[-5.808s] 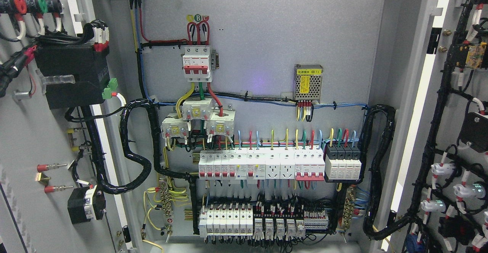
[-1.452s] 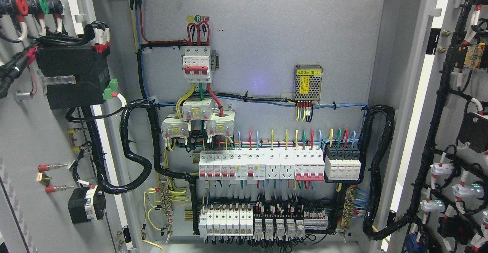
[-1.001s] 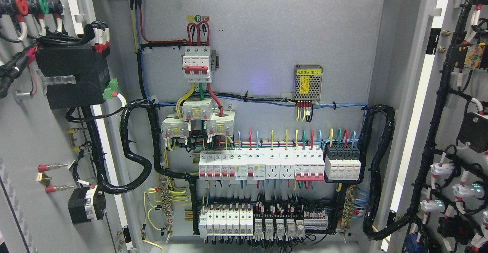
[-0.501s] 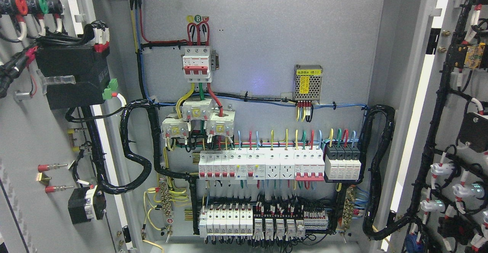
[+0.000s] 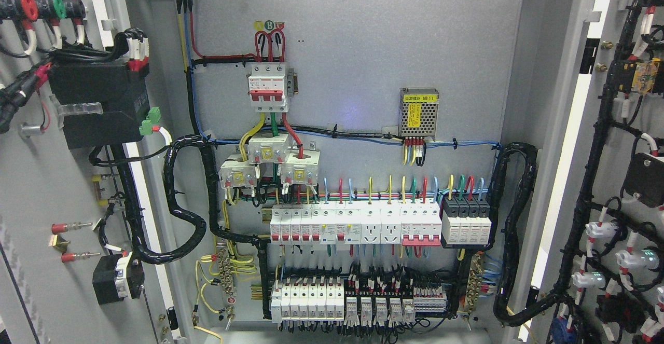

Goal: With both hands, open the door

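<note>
The grey sheet-metal electrical cabinet fills the frame, its flat back panel taking up the middle from top to bottom, and both of its doors stand swung wide. The grey left door leaf occupies the left edge of the frame with its inner face turned to the camera, carrying a black rectangular box at the upper left and a black corrugated cable loom that loops across to the panel. The grey right door leaf runs down the right edge, likewise showing its inner face, threaded with black wiring and small white indicator lamps at the lower right. Judged from this, the opening itself looks done: nothing of either leaf covers the interior, and little seems left beyond perhaps withdrawing. Neither robot hand nor arm appears anywhere in the frame, so whether the fingers are released or clenched cannot be told. Inside, a long row of white miniature circuit breakers spans the lower middle, a second white and black terminal row sits beneath it, a white three-pole main breaker with red toggles hangs at the upper middle, and a small perforated metal power supply with a yellow label sits to its right.
</note>
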